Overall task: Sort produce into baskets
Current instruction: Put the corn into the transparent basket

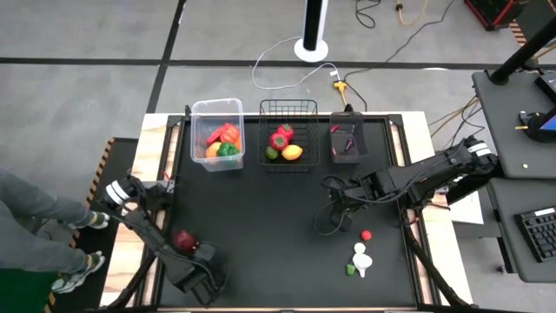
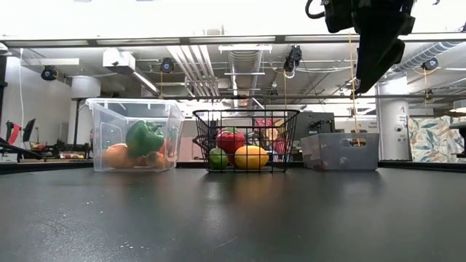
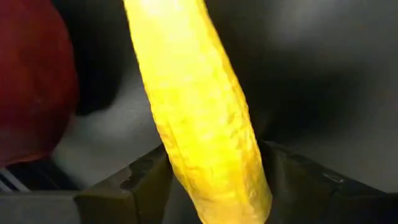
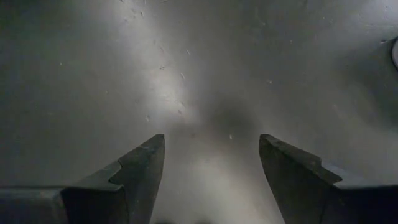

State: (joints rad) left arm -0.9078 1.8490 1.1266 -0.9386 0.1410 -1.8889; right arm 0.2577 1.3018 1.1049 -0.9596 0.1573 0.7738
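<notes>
While clamped on a long yellow bumpy toy vegetable [image 3: 199, 118] at table's near-left corner beside a dark red round fruit [image 1: 183, 240], left gripper [image 3: 208, 186] risks a slip en route to baskets: grip sits low on a tapered, slick shape. Right gripper [image 4: 211, 162] spread wide, empty, over bare black tabletop [image 1: 261, 217] mid-right. Yellow piece seen only from left wrist cam; overhead alone shows red, white & green bits [image 1: 360, 256] unsorted near right edge, well apart from clear plastic tub [image 1: 217, 109], black wire basket [image 1: 288, 106], small smoky bin [image 1: 348, 156].

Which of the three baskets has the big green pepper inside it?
The clear plastic tub, the leftmost of the three in the low view. The green pepper shows through its wall; the black wire basket holds smaller green, red and yellow pieces.
</notes>
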